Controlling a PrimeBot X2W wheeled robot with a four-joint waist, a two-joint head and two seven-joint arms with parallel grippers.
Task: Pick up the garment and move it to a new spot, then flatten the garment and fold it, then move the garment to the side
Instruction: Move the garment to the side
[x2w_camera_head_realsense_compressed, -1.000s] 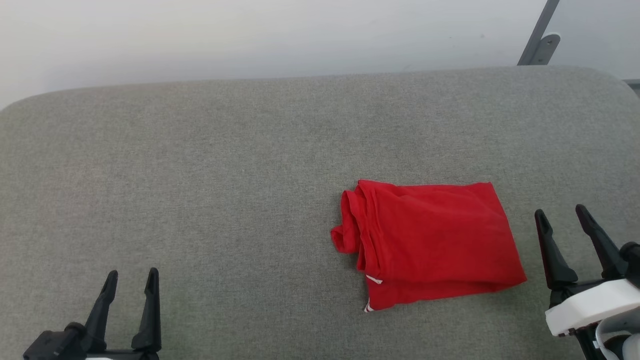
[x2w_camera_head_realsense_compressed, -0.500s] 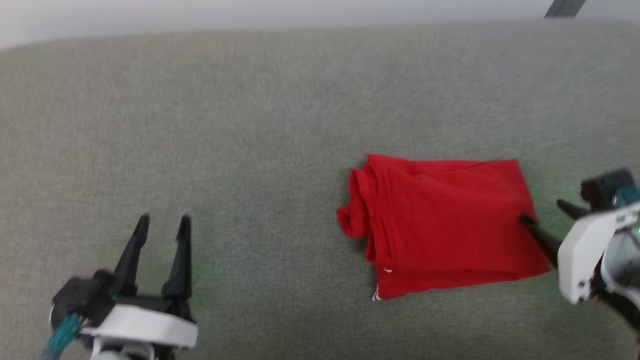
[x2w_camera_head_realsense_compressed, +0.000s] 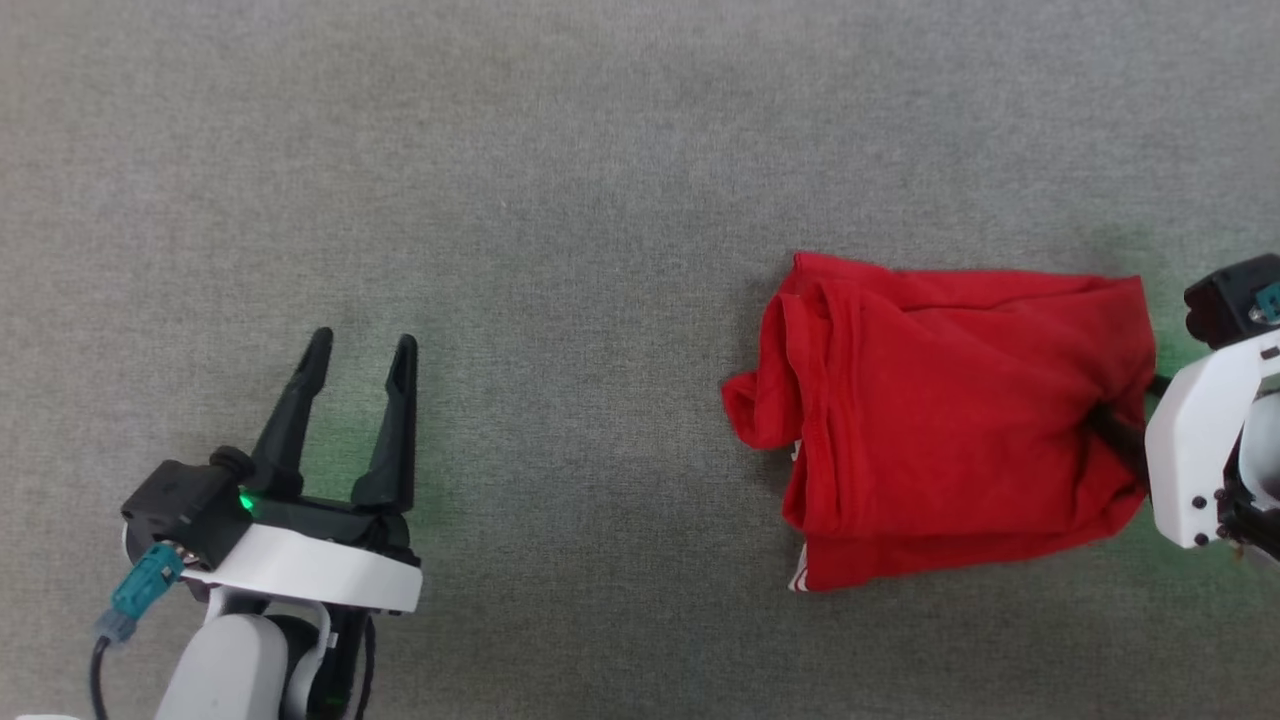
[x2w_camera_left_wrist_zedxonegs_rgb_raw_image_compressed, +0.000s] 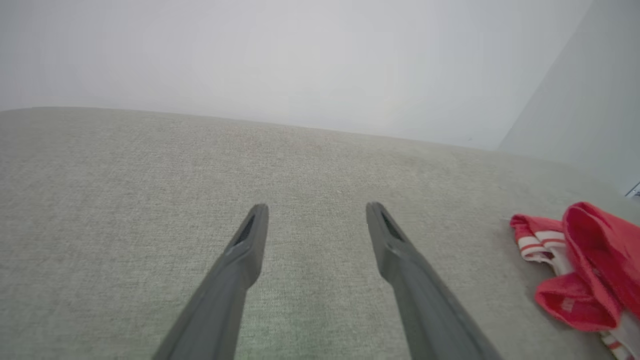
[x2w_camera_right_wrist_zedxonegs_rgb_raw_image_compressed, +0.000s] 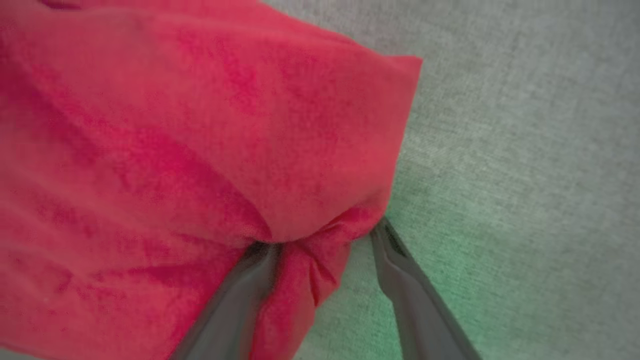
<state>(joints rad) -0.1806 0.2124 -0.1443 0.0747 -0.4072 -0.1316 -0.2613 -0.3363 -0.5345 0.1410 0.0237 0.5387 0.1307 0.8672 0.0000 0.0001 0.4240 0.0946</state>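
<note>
The garment (x2w_camera_head_realsense_compressed: 950, 420) lies folded in a red bundle on the grey padded surface (x2w_camera_head_realsense_compressed: 560, 200), right of centre. Its striped sleeve trim peeks out in the left wrist view, at the garment's (x2w_camera_left_wrist_zedxonegs_rgb_raw_image_compressed: 585, 270) near end. My right gripper (x2w_camera_head_realsense_compressed: 1125, 410) reaches in from the right at the bundle's right edge. In the right wrist view a bunched ridge of the garment (x2w_camera_right_wrist_zedxonegs_rgb_raw_image_compressed: 175, 140) sits between my right gripper's (x2w_camera_right_wrist_zedxonegs_rgb_raw_image_compressed: 322, 237) fingers, which still stand apart. My left gripper (x2w_camera_head_realsense_compressed: 362, 340) hovers open over bare surface far to the left, nothing between the tips of that gripper (x2w_camera_left_wrist_zedxonegs_rgb_raw_image_compressed: 316, 207).
Grey fabric surface (x2w_camera_right_wrist_zedxonegs_rgb_raw_image_compressed: 525, 125) stretches on all sides of the bundle. A pale wall (x2w_camera_left_wrist_zedxonegs_rgb_raw_image_compressed: 300, 60) rises behind its far edge in the left wrist view.
The head camera has tipped down and closer. My right gripper swung in to the garment's right edge, with cloth now between its fingers, which have narrowed slightly. My left arm came further forward.
</note>
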